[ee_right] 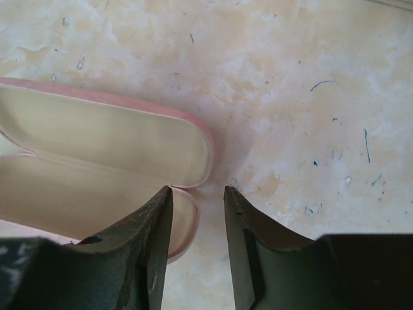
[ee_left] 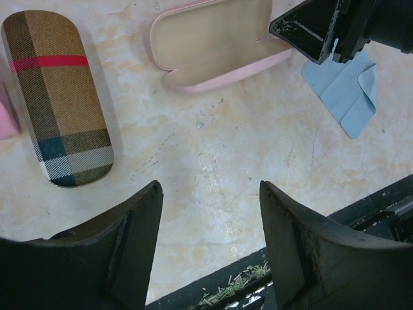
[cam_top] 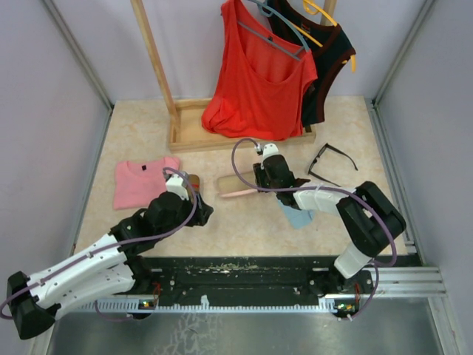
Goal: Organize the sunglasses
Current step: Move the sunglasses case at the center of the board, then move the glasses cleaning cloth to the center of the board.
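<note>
Right gripper (ee_right: 197,194) hovers at the open pink case's (ee_right: 97,145) end, jaws slightly apart; left gripper (ee_left: 210,190) gapes, empty. Black sunglasses (cam_top: 332,159) lie nearby, rightward: best pinched at the frame's bridge, not the arms.

There's a brown plaid case (ee_left: 58,97), pink case (ee_left: 213,45), black sunglasses (cam_top: 331,151).

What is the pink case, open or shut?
Open. The pink case lies spread flat, both tan-lined halves facing up, no glasses visible inside.
</note>
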Motion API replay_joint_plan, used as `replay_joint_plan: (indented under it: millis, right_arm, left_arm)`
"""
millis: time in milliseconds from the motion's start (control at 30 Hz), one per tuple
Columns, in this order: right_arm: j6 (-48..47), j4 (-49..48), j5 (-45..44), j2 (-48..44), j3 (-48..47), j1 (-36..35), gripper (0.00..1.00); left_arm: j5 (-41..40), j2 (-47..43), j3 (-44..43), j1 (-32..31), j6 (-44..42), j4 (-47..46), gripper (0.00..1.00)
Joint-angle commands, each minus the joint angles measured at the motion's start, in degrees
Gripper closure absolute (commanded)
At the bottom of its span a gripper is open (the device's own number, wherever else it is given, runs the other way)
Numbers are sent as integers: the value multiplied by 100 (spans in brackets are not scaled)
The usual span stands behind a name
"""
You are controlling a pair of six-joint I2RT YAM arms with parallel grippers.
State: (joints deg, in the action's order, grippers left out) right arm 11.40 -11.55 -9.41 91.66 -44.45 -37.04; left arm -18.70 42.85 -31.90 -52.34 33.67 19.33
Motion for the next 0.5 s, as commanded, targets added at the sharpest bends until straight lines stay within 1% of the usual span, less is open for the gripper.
replay_joint_plan:
  millis: [0,133,200,267,367,400,467]
  right_arm:
    - [-60,-50,-150,-365,-280,15,60]
    - [235,331,-778,-1077,-82,21,58]
    - [574,693,-1095,-1439,63,21,58]
    - [996,1384,-1424,-1715,66,21,58]
    - [1697,2699,-1887,-1849,25,20,58]
    - [1878,2946,-1953,-1885,55,19,58]
    - [2125,3109,-1861,-1926,162,19,57]
  left_arm:
    - [-94,-142,35,25,23,67,32]
    - [-134,-231,44,31,30,75,31]
    - [-130,-225,45,29,19,58,31]
    - [-106,-205,35,22,19,34,31]
    - [-53,-177,26,29,18,-7,30]
    - [-34,-167,26,26,17,-35,30]
    - [16,-144,41,26,12,-95,30]
